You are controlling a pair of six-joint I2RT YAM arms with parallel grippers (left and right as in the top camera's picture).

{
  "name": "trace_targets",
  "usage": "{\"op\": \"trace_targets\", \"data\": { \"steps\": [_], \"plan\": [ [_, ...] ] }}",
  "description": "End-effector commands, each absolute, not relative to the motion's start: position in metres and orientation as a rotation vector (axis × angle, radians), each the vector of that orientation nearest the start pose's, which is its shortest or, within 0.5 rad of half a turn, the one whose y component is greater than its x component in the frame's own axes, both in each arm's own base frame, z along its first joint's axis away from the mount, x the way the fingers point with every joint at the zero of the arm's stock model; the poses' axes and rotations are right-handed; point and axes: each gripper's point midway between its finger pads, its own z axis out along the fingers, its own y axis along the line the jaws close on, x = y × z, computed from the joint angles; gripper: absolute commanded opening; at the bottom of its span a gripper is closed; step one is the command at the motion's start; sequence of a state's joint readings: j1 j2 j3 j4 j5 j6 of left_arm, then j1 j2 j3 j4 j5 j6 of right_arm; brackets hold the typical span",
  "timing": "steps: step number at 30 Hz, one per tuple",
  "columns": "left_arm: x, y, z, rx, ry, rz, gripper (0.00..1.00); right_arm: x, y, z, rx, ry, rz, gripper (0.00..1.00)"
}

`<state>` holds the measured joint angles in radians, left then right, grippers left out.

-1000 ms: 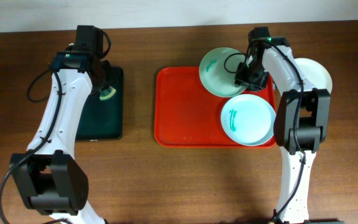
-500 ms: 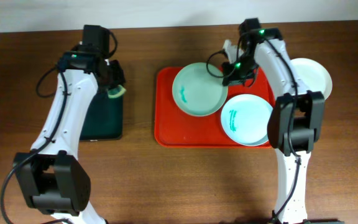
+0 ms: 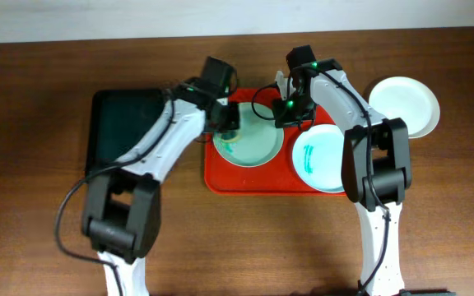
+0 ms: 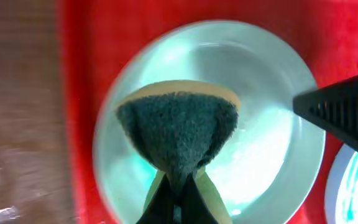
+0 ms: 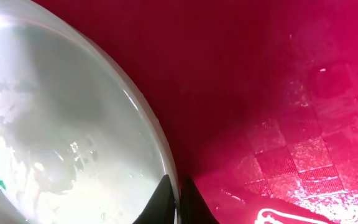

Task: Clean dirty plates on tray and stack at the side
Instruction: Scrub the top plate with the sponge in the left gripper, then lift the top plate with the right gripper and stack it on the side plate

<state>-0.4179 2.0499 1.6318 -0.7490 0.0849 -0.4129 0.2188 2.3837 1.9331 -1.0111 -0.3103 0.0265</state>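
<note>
Three pale plates show. One plate lies at the left of the orange-red tray; it fills the left wrist view and shows in the right wrist view with a teal smear at its left. My right gripper is shut on its right rim. My left gripper is shut on a folded sponge with a dark scouring face, held over the plate's left part. A second plate with teal smears lies on the tray's right. A third, clean plate lies on the table to the right.
A smaller black tray lies on the wooden table left of the orange-red tray. The white wall edge runs along the back.
My right gripper has dragged the held plate leftward across the tray. My left gripper has swung right from the black tray with the sponge to over that plate.
</note>
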Motion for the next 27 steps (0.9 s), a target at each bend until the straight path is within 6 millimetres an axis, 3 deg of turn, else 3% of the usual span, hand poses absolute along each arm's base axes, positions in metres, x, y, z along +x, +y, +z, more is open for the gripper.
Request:
{"op": "trace_targets", "data": {
  "steps": [1,4,7,9,10,11,13,14,16,18,19,20,21,23,25,27],
  "plan": [
    [0.444,-0.239,0.049,-0.034,2.790,-0.424,0.00,0.449,0.150,-0.011,-0.151,3.104,0.412,0.04],
    [0.446,-0.247,0.019,-0.019,2.812,-0.411,0.00,0.451,0.150,-0.011,-0.151,3.097,0.412,0.04],
    [0.446,-0.226,-0.003,-0.050,2.835,-0.238,0.00,0.451,0.150,-0.011,-0.151,3.097,0.412,0.04],
    [0.448,-0.187,-0.005,-0.086,2.803,0.070,0.00,0.451,0.150,-0.011,-0.151,3.097,0.412,0.04],
    [0.448,-0.158,0.000,-0.104,2.763,0.293,0.00,0.451,0.150,-0.011,-0.151,3.097,0.412,0.04],
    [0.448,-0.144,0.008,-0.106,2.739,0.410,0.00,0.451,0.150,-0.011,-0.152,3.096,0.412,0.04],
    [0.451,-0.142,0.025,-0.105,2.735,0.447,0.00,0.453,0.151,-0.011,-0.153,3.087,0.413,0.04],
    [0.453,-0.148,0.033,-0.103,2.745,0.410,0.00,0.453,0.151,-0.011,-0.154,3.086,0.413,0.05],
    [0.444,-0.216,0.041,-0.049,2.898,-0.117,0.00,0.453,0.151,-0.011,-0.153,3.086,0.413,0.05],
    [0.423,-0.267,0.046,0.172,2.957,-0.549,0.00,0.454,0.151,-0.011,-0.153,3.084,0.413,0.04],
    [0.412,-0.275,0.040,0.212,2.994,-0.607,0.00,0.455,0.151,-0.011,-0.154,3.079,0.414,0.05],
    [0.408,-0.269,0.028,0.219,3.025,-0.536,0.00,0.455,0.151,-0.011,-0.154,3.078,0.415,0.05],
    [0.407,-0.243,0.005,0.191,3.078,-0.302,0.00,0.455,0.151,-0.011,-0.154,3.079,0.414,0.05],
    [0.410,-0.221,-0.007,0.179,3.080,-0.105,0.00,0.455,0.151,-0.011,-0.154,3.079,0.414,0.05],
    [0.424,-0.171,-0.001,0.156,2.988,0.312,0.00,0.455,0.151,-0.011,-0.154,3.079,0.414,0.04],
    [0.432,-0.152,0.010,0.142,2.924,0.485,0.00,0.455,0.151,-0.011,-0.155,3.078,0.415,0.04]
  ]
}}
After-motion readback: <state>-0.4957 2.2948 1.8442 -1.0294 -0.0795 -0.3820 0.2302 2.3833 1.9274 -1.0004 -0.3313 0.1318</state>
